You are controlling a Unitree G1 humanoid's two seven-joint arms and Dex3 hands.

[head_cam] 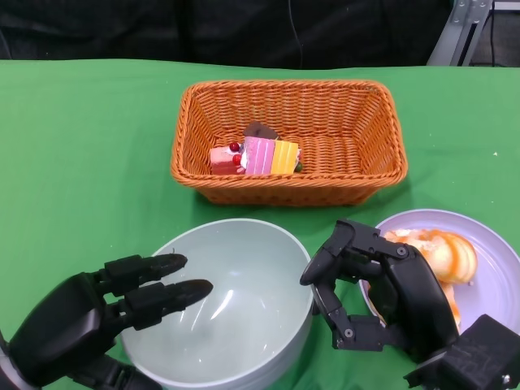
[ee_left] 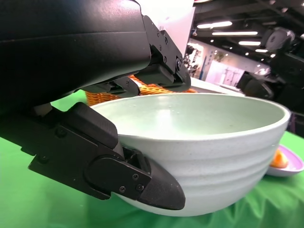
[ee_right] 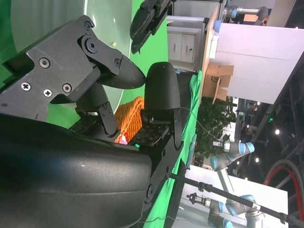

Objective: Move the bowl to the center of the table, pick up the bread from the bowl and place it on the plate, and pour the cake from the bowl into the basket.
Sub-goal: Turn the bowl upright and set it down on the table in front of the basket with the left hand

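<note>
Open at the rim of a pale green bowl (head_cam: 244, 317), the left hand (head_cam: 97, 321) has fingers over the inside and thumb under the outer wall; the bowl looks empty on the green table (head_cam: 81, 146); the right hand (head_cam: 382, 296) hovers empty, fingers loosely curled, beside the purple plate (head_cam: 496, 276) holding bread (head_cam: 443, 256); cake (head_cam: 256, 156) lies in the wicker basket (head_cam: 195, 122).

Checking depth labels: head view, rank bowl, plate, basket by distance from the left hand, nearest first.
1. Bowl: the left hand is open at its near-left rim, fingers over the edge.
2. Plate: lower right, past the bowl and the right hand, with bread on it.
3. Basket: at the back, centre, holding the cake.
Plate and basket are close to call.
</note>
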